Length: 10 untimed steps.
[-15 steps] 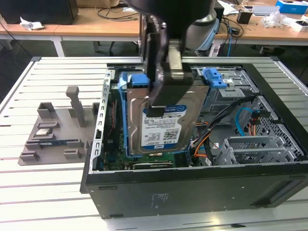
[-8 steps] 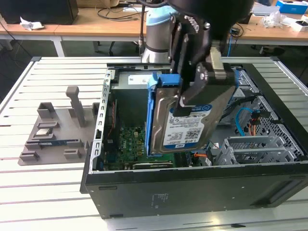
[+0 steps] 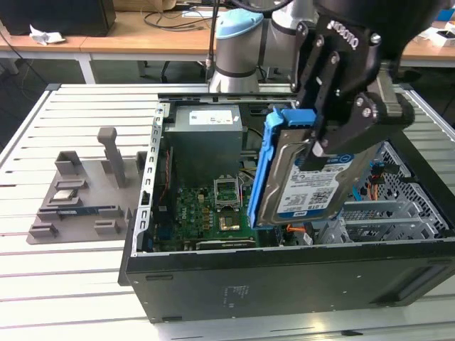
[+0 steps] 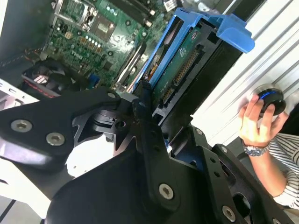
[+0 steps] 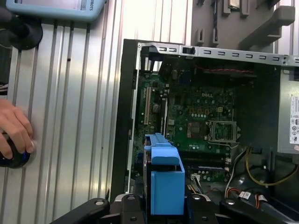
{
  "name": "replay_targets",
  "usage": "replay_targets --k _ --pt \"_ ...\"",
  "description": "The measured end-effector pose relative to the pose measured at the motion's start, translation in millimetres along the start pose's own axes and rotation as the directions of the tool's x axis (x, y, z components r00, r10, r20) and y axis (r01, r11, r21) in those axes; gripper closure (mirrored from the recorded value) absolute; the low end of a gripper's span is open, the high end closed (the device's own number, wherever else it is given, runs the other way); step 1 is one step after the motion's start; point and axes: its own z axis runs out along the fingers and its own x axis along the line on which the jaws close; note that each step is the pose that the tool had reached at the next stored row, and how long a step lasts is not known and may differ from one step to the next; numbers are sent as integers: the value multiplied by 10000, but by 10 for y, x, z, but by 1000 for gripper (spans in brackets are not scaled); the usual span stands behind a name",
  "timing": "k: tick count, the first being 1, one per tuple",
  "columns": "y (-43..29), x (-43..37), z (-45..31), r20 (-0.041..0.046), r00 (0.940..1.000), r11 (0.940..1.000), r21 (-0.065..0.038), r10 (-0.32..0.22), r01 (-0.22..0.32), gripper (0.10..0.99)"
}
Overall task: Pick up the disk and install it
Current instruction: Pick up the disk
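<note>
Exterior view: the gripper (image 3: 327, 145) clamps the disk (image 3: 313, 185). The disk hangs tilted above the open case (image 3: 284, 284), its long axis sloping down from the jaws. Second wrist view: the disk (image 4: 184, 70) sits edge-on between the jaws. First wrist view: the disk (image 5: 166, 182) is over the motherboard (image 5: 196, 112).

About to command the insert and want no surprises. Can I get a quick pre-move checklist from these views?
1. Grip: gripper is shut on the disk. Ok.
2. Disk lifted: it is held tilted over the open case. Ok.
3. Drive cage free: it is partly hidden behind the disk. Cannot tell.
4. Cables: loose ones lie inside the case near the disk, and whether they foul its path is unclear. Cannot tell.
5. Person's hand: it rests on a round knob on the table, outside the case. Ok.
</note>
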Motion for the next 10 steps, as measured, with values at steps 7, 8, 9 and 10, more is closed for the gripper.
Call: replay_targets --k 7,8,9,10 --pt "-256 19 -18 1 10000 10000 -3 0 0 718" --pt "-287 21 -20 1 10000 10000 -3 0 0 718" --pt "-328 24 -24 0 10000 10000 -4 -1 1 718" --pt "-356 26 -26 1 10000 10000 -4 0 0 718"
